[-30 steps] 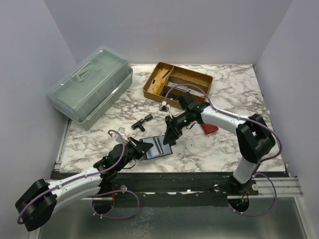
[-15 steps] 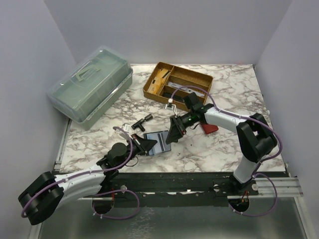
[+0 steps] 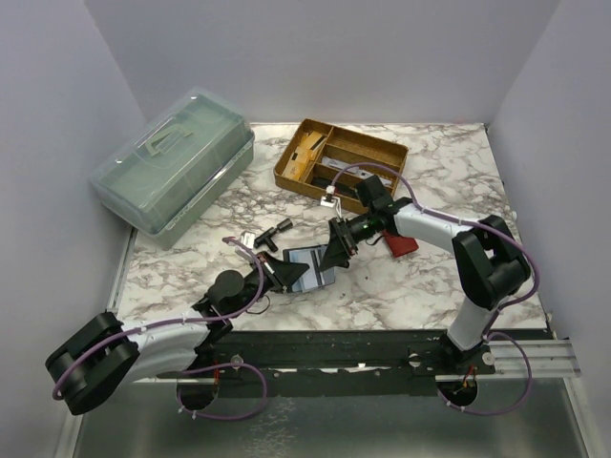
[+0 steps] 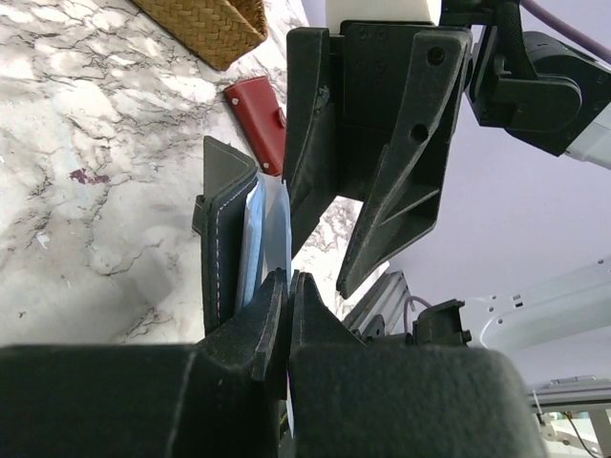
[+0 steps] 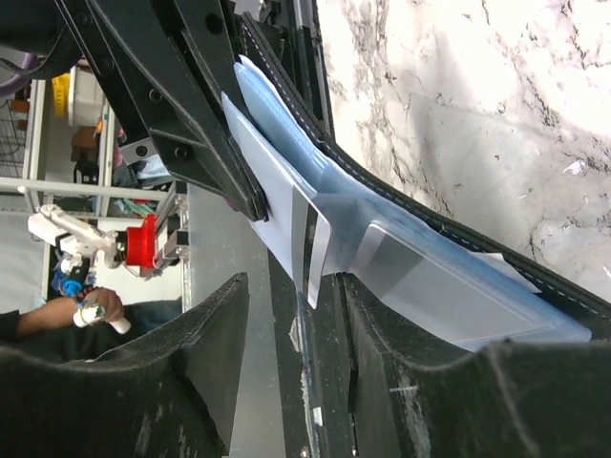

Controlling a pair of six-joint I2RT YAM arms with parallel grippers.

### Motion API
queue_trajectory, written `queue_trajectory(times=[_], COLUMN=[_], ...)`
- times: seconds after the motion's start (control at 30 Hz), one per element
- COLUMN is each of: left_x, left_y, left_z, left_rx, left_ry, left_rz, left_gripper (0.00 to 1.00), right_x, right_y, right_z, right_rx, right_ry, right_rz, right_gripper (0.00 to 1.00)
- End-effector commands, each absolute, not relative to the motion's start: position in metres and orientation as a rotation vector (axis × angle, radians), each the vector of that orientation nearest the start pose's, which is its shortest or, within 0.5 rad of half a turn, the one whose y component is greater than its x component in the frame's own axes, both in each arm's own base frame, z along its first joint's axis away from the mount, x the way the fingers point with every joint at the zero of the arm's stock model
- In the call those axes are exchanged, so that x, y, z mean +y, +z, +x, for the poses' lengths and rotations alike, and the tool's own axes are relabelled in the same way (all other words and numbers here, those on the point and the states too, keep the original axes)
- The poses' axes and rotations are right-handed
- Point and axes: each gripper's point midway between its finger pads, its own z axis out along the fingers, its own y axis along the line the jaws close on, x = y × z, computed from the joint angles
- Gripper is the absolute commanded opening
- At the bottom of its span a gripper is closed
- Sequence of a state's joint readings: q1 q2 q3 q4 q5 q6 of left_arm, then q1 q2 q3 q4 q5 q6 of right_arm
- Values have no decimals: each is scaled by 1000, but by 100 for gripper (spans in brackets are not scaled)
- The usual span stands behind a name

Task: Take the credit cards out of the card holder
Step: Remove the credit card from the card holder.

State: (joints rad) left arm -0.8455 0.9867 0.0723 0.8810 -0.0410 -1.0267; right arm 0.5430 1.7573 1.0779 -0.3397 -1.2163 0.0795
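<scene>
Card holder (image 4: pixel 221 239) betw both grippers, front-centre of table (image 3: pixel 430 286); bare marble to R. L gripper (image 4: pixel 286 286) pinches pale credit card (image 4: pixel 277 229) sticking from holder. R gripper (image 3: pixel 336 252) jaws apart, straddling card edge. Both arms low, angled inward.

Two arms are reaching in, the left arm (image 3: pixel 162 336) and the right arm (image 3: pixel 430 222). One holder (image 4: pixel 221 239) is showing at least two cards (image 4: pixel 278 229). One lidded box (image 3: pixel 177 162), one tray (image 3: pixel 382 145), one red case (image 3: pixel 401 245) and one black fitting (image 3: pixel 272 235) are lying around them.
</scene>
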Motion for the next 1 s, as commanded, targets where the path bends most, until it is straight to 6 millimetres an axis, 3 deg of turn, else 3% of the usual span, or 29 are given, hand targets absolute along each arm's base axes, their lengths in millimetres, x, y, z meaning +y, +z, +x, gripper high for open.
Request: queue_trajectory(times=[0.0, 0.33, 0.5, 0.57, 0.97], left_x=[-269, -279, -279, -272, -244], left_y=[179, 185, 184, 185, 192], left_z=[193, 193, 194, 195, 190], left_rx=[1675, 1642, 1635, 1621, 1565], left_ry=[-1465, -1530, -1534, -1529, -1556], left_rz=[-148, -131, -144, -165, -234], left_gripper=[0, 0, 0, 0, 0], right_x=[313, 314, 312, 309, 299], right_y=[119, 140, 148, 148, 160], right_z=[198, 184, 178, 178, 171], right_rx=[2281, 2166, 2126, 2119, 2015], right_ry=[1809, 2045, 2104, 2104, 2177], right_rz=[-990, -1004, -1011, -1005, -1039], right_gripper=[48, 44, 9, 1, 0])
